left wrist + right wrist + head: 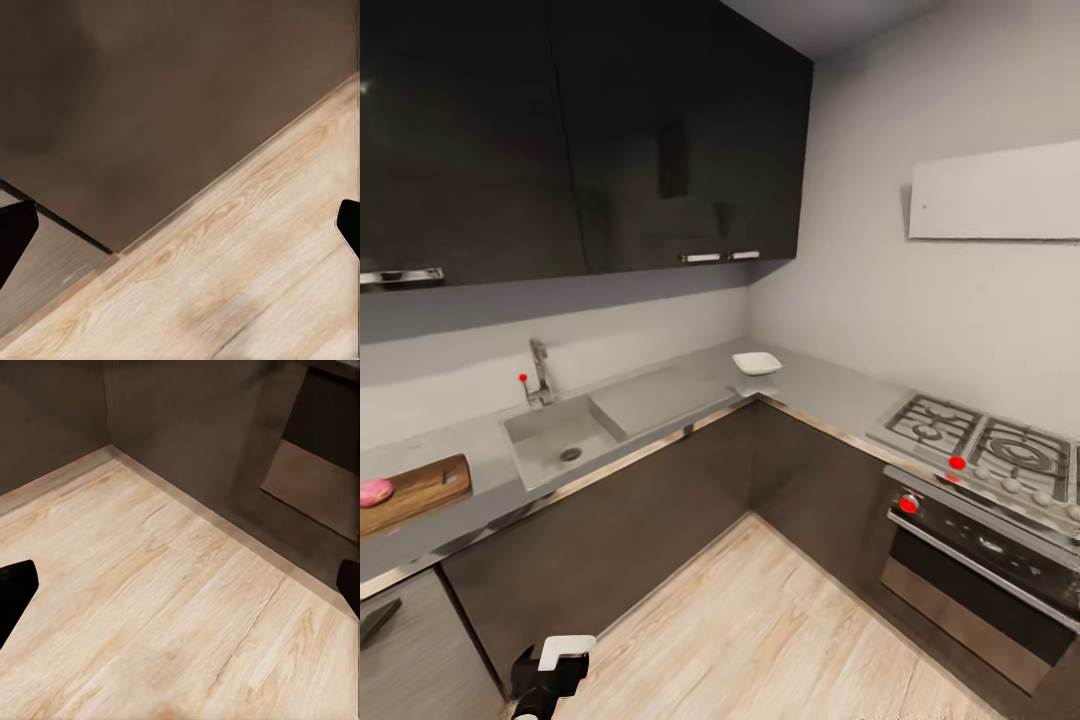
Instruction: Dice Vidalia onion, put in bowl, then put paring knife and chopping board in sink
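Vidalia onion (374,491), pale pink, sits on the near-left end of the chopping board (420,488) in the head view, at the far left of the countertop (660,395). The grey sink (560,440) lies just beside the board, basin empty, with a chrome tap (540,372) and red knob behind it and a flat drainboard running toward the corner. The white bowl (757,363) stands in the corner of the L-shaped worktop, well apart from the board. Glossy black upper cabinets (580,130) hang above; dark brown lower cabinets (660,510) stand below. A gas hob (985,445) and oven (980,580) occupy the right run. Pale wood floor (760,630) fills the angle. A black-and-white part of the robot shows at the lower edge.

Left wrist view: left gripper (180,232), fingertips at opposite frame edges, jaws spread wide, empty, over wood floor beside a brown cabinet base.

Right wrist view: right gripper (180,592), jaws likewise spread wide, empty, above floor near a cabinet corner.
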Motion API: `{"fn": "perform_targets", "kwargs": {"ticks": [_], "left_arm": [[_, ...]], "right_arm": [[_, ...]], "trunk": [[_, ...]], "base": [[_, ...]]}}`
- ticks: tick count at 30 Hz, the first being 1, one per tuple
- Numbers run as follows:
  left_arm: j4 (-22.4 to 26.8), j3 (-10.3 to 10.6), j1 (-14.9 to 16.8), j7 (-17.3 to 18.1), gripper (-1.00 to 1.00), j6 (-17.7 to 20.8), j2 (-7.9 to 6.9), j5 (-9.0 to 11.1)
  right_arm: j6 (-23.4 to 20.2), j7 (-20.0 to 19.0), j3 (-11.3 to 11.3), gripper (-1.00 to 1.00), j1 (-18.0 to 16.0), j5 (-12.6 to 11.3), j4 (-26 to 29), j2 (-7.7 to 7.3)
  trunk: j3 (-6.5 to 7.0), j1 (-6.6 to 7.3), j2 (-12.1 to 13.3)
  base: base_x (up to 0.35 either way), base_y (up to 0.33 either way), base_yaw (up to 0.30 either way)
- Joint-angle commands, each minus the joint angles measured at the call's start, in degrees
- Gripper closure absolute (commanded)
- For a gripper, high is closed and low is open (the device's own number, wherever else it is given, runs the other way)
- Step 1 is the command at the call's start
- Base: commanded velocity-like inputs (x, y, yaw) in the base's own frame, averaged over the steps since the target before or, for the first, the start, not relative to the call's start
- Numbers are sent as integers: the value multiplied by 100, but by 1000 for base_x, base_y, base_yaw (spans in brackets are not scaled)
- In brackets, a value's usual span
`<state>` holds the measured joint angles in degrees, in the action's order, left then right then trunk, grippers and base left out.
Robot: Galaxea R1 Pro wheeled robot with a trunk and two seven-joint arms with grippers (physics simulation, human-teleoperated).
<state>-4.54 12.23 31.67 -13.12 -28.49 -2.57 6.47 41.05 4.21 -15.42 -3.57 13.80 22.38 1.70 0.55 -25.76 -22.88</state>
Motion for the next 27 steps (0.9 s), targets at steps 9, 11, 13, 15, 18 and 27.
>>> {"fn": "perform_targets", "kwargs": {"ticks": [9,11,13,15,18,27], "left_arm": [[-20,52,6,2,-100,-34,2,57],[-20,51,6,2,-100,-34,2,58],[-20,51,6,-1,-100,-34,2,57],[-20,51,6,1,-100,-34,2,59],[-20,51,6,0,-100,-34,2,59],[-20,51,6,2,-100,-34,2,57]], "right_arm": [[9,39,-23,-100,-4,61,-6,-2],[9,41,-27,-100,-4,61,-6,-1],[9,41,-26,-100,-4,60,-6,1],[9,43,-25,-100,-4,61,-6,4],[9,45,-23,-100,-4,61,-6,6],[9,45,-28,-100,-4,61,-6,6]], "trunk": [[58,-2,-4],[71,-2,-4],[84,-2,-4],[95,-2,-4],[110,-2,-4],[124,-2,-4]], "base": [[0,0,-203],[0,0,-203],[0,0,-208],[0,0,-218],[0,0,-224],[0,0,-76]]}}
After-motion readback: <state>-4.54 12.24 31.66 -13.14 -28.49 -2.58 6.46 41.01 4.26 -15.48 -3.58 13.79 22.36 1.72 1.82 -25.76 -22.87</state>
